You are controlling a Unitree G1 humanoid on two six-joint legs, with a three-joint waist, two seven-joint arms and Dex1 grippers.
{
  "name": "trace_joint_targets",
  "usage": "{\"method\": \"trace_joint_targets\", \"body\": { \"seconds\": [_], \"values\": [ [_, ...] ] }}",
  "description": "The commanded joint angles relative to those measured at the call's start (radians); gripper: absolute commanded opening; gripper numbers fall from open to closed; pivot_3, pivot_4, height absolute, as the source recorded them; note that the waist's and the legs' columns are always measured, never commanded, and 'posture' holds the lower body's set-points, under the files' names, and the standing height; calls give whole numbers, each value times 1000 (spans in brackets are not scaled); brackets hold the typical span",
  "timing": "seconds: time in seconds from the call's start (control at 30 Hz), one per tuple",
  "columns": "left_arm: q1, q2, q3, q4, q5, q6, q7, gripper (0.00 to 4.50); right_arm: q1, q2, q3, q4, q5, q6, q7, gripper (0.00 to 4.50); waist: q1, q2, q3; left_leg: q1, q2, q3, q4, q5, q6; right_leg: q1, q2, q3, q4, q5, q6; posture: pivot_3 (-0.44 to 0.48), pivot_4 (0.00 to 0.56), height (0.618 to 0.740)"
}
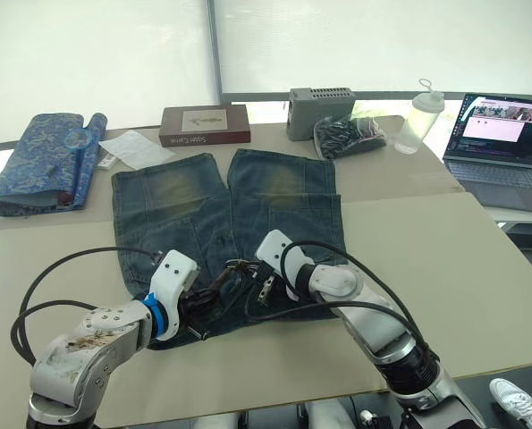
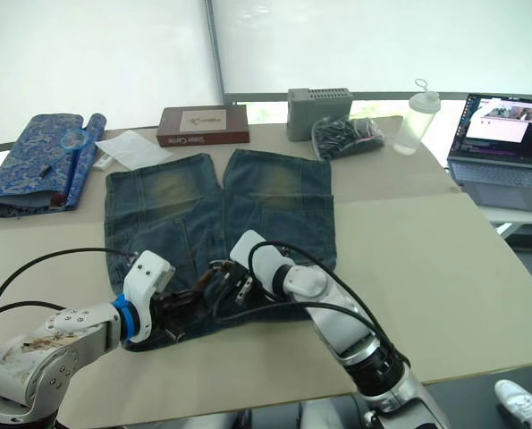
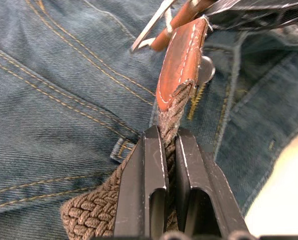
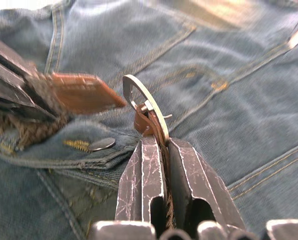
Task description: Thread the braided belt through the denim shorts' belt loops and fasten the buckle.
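The denim shorts (image 1: 221, 201) lie flat on the table, waistband toward me. My left gripper (image 3: 170, 137) is shut on the braided belt (image 3: 96, 212), just behind its brown leather tip (image 3: 181, 60). That tip points over the waistband's metal button (image 3: 205, 70), and a belt loop (image 3: 121, 148) lies beside the fingers. My right gripper (image 4: 159, 142) is shut on the belt's other end, right at the silver buckle (image 4: 146, 107), which stands up from its fingers. The two grippers (image 1: 198, 299) (image 1: 252, 281) face each other closely over the middle of the waistband. Tip and buckle are a short gap apart.
At the back of the table lie a blue patterned cloth (image 1: 42, 161), a white sheet (image 1: 133, 147), a brown box (image 1: 205, 125), a grey box (image 1: 319, 109), a black bag (image 1: 348, 134) and a bottle (image 1: 422, 121). A laptop (image 1: 502, 143) stands open far right.
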Motion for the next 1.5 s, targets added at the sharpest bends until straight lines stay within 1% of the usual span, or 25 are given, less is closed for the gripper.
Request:
{"method": "trace_joint_targets", "body": {
  "seconds": [0.03,0.2,0.37,0.47,0.63,0.73,0.87,0.97,1.1,1.2,1.23,1.33,1.4,1.5],
  "values": [
    [3,-34,-27,5,3,42,55,0,1,10,-30,-43,8,-44,-14,31,1,0,0,0,0,0,0,0,0,0,0,0,0,0,0,0,150,740],
    [-48,-106,-4,18,-9,64,107,0,9,8,-30,-42,11,-59,-14,31,7,0,0,1,0,0,0,0,0,1,0,0,0,0,0,0,150,740],
    [-80,-150,-7,27,-13,91,139,0,14,11,-35,-41,16,-82,-14,31,8,0,0,1,0,0,0,0,0,1,0,0,0,0,0,0,150,740],
    [-86,-182,-25,32,-11,77,156,0,16,12,-32,-41,18,-115,-10,31,9,0,0,1,0,0,0,0,0,1,0,0,0,0,0,0,150,740],
    [-113,-266,-22,39,-20,53,184,0,23,10,-31,-41,23,-158,1,31,13,0,0,0,0,0,0,0,0,1,0,0,-1,0,0,0,150,740],
    [-123,-290,-28,49,-20,5,178,0,28,6,-27,-37,24,-183,12,31,13,0,0,0,0,0,0,0,0,1,0,0,-1,0,0,0,150,740],
    [-118,-277,-72,67,8,-128,154,0,38,-27,-7,-24,11,-238,42,31,13,0,0,0,0,0,0,0,0,0,0,0,-1,0,0,0,150,740],
    [-118,-277,-91,91,10,-185,142,0,31,-72,22,6,-31,-322,67,31,13,0,0,0,0,0,0,0,0,0,0,1,-1,0,0,0,150,740],
    [-119,-228,-118,104,15,-223,113,0,7,-137,68,63,-132,-458,88,31,11,0,0,-1,0,1,0,0,0,0,0,1,-2,0,0,0,150,740],
    [-120,-171,-131,104,22,-244,88,0,4,-143,59,90,-154,-484,92,31,11,-1,0,0,0,1,0,0,0,0,1,1,-2,0,0,0,150,740],
    [-114,-135,-143,97,34,-263,72,0,0,-141,47,101,-158,-483,88,31,10,-1,0,-1,0,1,0,0,0,0,1,1,-2,0,0,0,150,740],
    [-100,-67,-147,82,45,-307,39,0,-8,-130,17,116,-164,-473,77,31,8,-1,0,-1,1,1,0,0,0,0,1,1,-2,0,0,0,150,740],
    [-96,-44,-153,79,58,-349,27,0,-8,-127,10,116,-169,-476,76,31,8,-1,0,-1,1,1,0,0,0,0,1,1,-2,0,0,0,150,740],
    [-94,-61,-165,95,69,-377,42,0,4,-120,16,101,-177,-480,83,31,8,-1,0,-1,1,1,0,0,0,-1,0,1,-2,0,0,0,150,740]
  ]
}}
